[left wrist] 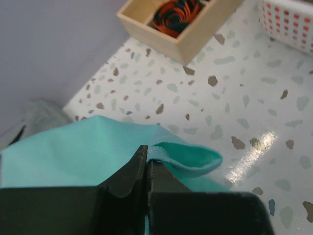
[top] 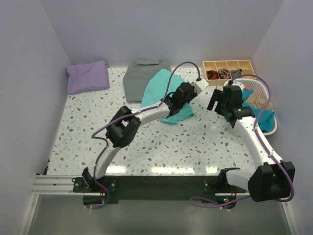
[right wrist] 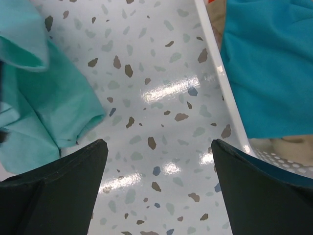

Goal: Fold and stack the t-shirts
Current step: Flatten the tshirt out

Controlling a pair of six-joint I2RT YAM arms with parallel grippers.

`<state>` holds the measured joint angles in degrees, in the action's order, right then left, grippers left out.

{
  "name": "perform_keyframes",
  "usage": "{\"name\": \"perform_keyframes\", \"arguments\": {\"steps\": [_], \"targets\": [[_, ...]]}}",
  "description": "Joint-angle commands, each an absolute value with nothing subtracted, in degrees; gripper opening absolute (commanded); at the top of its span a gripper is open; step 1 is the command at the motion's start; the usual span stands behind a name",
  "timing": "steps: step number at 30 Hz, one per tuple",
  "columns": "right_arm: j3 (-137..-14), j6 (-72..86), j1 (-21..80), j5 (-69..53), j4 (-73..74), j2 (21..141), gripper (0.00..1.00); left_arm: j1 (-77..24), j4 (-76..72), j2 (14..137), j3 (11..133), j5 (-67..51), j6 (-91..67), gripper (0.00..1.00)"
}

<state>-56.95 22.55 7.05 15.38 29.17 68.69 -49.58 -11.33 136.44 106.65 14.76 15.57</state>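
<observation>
Between pale walls (top: pixel 161 29), a turquoise t-shirt (top: pixel 157 88) lies on the speckled table (top: pixel 195 142).

text: none legible | labels: none legible | numbers: none | signs: none

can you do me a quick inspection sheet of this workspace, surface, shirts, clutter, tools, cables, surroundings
surface: speckled terrazzo table, with glare patches.
job's things: turquoise t-shirt crumpled mid-table, overlapping the edge of a grey shirt; lavender t-shirt folded at the far left corner.
clutter: wooden compartment box with dark and orange items; white basket holding blue cloth.
grippers: left tool shut on a fold of the turquoise t-shirt; right tool open, over the table between that shirt and the basket.
cables: purple cables along both arms, one looping above the turquoise t-shirt.
surroundings: pale walls on three sides.
</observation>
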Motion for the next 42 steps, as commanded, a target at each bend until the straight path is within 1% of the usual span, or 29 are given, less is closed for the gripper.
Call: {"name": "perform_keyframes", "arguments": {"steps": [1,2,3,6,7,8,10,14,16,20,24,28,33,39,40,42], "targets": [[-54.76,23.56,6.86,12.93,27.86,66.71,0.91,-49.75,-14.59,119.38,102.42,20.28,13.54,0.00],[-54.15,23.29,6.86,12.40,27.69,66.45,0.91,-49.66,-14.50,117.18,100.91,21.09,12.93,0.00],[-53.62,23.12,6.94,9.43,26.82,66.10,0.91,-49.66,-14.68,113.07,99.25,21.79,12.66,0.00],[-53.09,22.24,6.86,2.93,25.50,67.84,0.90,-49.66,-13.28,105.75,93.97,25.74,11.95,0.00],[-52.56,22.15,6.86,-2.32,24.62,68.46,0.89,-49.75,-13.01,104.08,91.52,28.01,11.95,0.00],[-52.47,22.15,6.86,-5.07,23.48,69.34,0.89,-49.75,-12.75,101.19,90.28,29.26,11.87,0.00],[-52.38,22.58,7.12,-11.47,20.31,71.80,0.85,-49.66,-12.74,98.63,86.34,33.63,12.39,0.00],[-55.54,19.61,9.31,-16.34,18.90,76.28,0.84,-48.52,-13.27,92.83,80.08,39.72,12.74,0.00],[-58.43,17.06,11.41,-16.44,20.38,79.87,0.84,-47.38,-13.01,91.50,77.01,41.04,11.34,0.00],[-60.99,15.91,15.11,-18.02,19.87,85.67,0.83,-41.76,-10.64,87.73,72.78,41.49,7.13,0.00],[-64.15,15.91,19.42,-17.67,17.85,90.78,0.77,-37.45,-10.63,85.08,69.52,40.25,5.10,0.00],[-67.75,15.64,22.41,-16.00,18.89,95.44,0.74,-36.65,-10.37,85.08,69.52,41.66,6.24,0.00],[-68.73,15.38,22.94,-16.09,17.49,100.10,0.69,-35.95,-10.46,85.61,69.70,40.87,5.89,0.00],[-70.57,13.98,23.03,-13.97,17.58,104.94,0.65,-35.16,-10.11,85.78,69.70,40.34,5.71,0.00],[-71.01,13.97,23.03,-13.97,17.32,105.90,0.61,-35.07,-10.02,85.78,69.61,40.17,5.71,0.00],[-71.54,13.89,23.03,-14.50,17.14,106.78,0.57,-34.89,-10.02,85.69,69.52,39.99,5.54,0.00]]}}
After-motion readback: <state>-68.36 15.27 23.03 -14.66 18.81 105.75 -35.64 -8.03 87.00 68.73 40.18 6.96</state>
